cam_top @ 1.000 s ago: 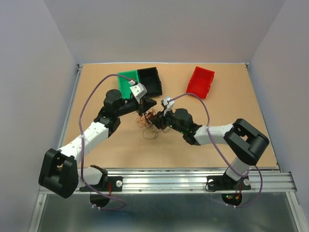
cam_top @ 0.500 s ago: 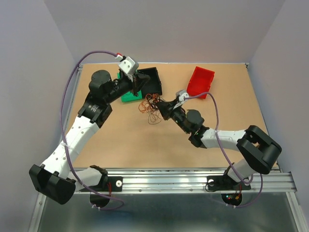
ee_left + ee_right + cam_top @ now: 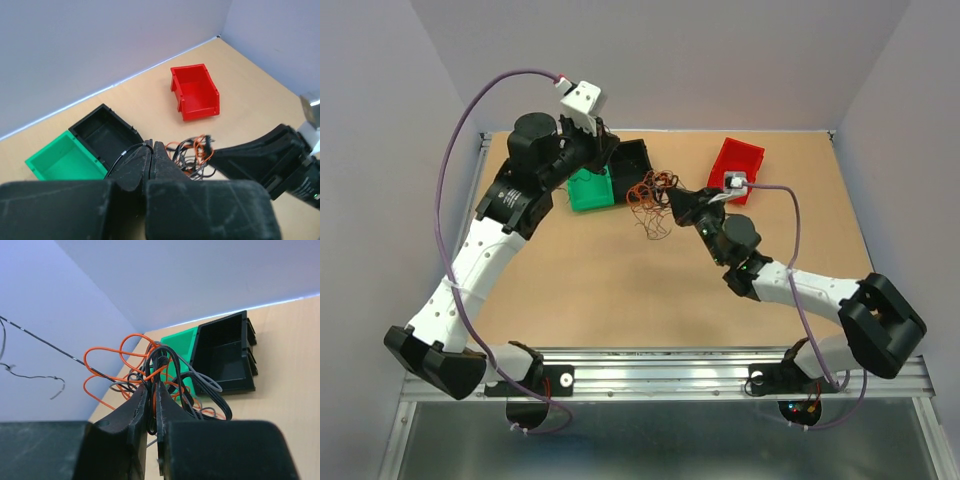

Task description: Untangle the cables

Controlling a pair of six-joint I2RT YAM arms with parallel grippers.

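**Ana:** If you go by the overhead view, where is the tangle?

**Ben:** The cables (image 3: 651,190) form one knot of orange-red, black and brownish loops between the two arms. It lies near the black bin (image 3: 632,162) and just right of the green bin (image 3: 589,191). The red bin (image 3: 734,168) stands farther right, apart from the knot.

**Ana:** What about the right gripper?

**Ben:** The right gripper (image 3: 153,390) has its fingers pressed together on the middle of the knot. Orange loops bulge out above the tips and to their left.

**Ana:** And the left one?

**Ben:** The left gripper (image 3: 152,149) is clenched too, up by the black bin. A single thin black strand (image 3: 121,159) comes out from between its tips.

**Ana:** Does that strand lead back to the knot?

**Ben:** Probably. The right wrist view shows a thin black line running straight out of the knot toward the upper left, but it is too fine to follow from overhead.

**Ana:** Is the knot resting on the table (image 3: 620,300)?

**Ben:** Its lowest loops dangle toward the board. I cannot tell whether they touch it.
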